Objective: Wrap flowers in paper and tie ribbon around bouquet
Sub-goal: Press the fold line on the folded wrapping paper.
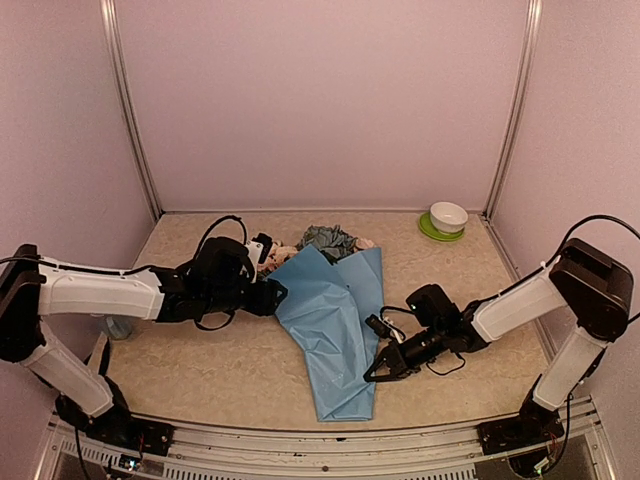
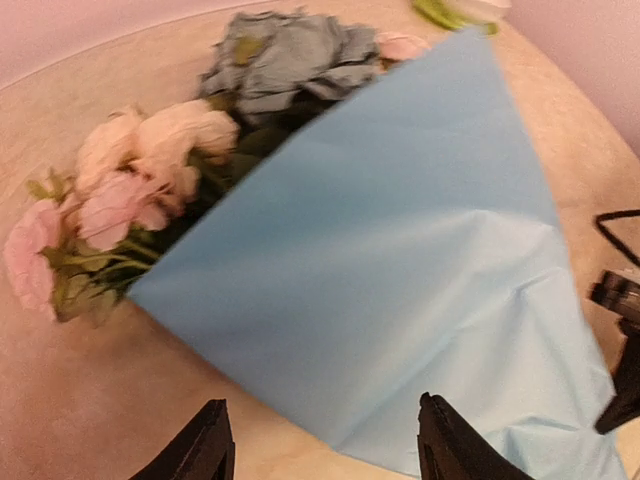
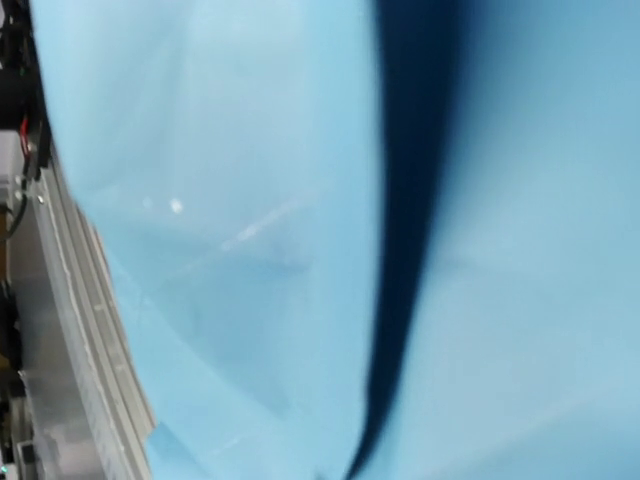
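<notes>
Mid-surface [image 1: 200, 370], between the two arms: the bouquet [image 1: 335, 300] lies flat. Its long axis runs far to near, and the near end sits slightly to the right. The flower end points at the far wall. The narrow tail of the paper [image 1: 345, 395] points at the near edge.

The flowers [image 1: 328, 240] stick out of the wide far mouth of the light blue cone. In the left wrist view the pink blooms [image 2: 130, 180] spill out on the left side, with the blue-grey blooms [image 2: 285, 60] beyond them.

Left pincer [image 1: 272, 294]: at the left edge of the paper, just below the pink blooms. In the wrist view its fingers [image 2: 205, 450] stand well apart. The paper's edge lies ahead of them and nothing is clamped between them, so it is released.

Right pincer [image 1: 376, 373]: low over the surface, with its tip at the right edge of the paper's lower half. It is clenched. The right wrist view is filled with blue paper and one dark fold [image 3: 405, 250]; the fingers do not show there. Whether the sheet is pinched cannot be told.

Far right corner: white bowl [image 1: 449, 215] on a green plate [image 1: 432, 232], well apart from the bouquet.
</notes>
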Action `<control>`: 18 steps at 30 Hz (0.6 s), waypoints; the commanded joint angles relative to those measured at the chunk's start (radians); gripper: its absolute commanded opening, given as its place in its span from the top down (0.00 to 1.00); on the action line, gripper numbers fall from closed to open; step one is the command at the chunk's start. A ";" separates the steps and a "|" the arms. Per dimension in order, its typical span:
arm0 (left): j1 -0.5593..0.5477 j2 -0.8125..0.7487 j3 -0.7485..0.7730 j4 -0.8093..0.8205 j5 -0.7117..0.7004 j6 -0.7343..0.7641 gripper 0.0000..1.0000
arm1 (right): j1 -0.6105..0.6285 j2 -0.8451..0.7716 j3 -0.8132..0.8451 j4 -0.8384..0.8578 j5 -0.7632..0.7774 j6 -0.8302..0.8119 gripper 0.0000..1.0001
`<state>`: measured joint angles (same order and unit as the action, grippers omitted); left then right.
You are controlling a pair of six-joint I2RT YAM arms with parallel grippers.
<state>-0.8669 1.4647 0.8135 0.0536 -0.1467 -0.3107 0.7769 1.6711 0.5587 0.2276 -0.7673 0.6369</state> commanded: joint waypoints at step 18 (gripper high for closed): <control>0.170 0.197 -0.166 0.424 0.161 -0.597 0.29 | 0.002 -0.127 -0.007 -0.205 0.005 -0.122 1.00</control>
<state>-0.6743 1.5864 0.6044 0.3107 -0.0170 -0.7582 0.7769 1.5661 0.5636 0.0414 -0.7628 0.5251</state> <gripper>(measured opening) 0.697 0.003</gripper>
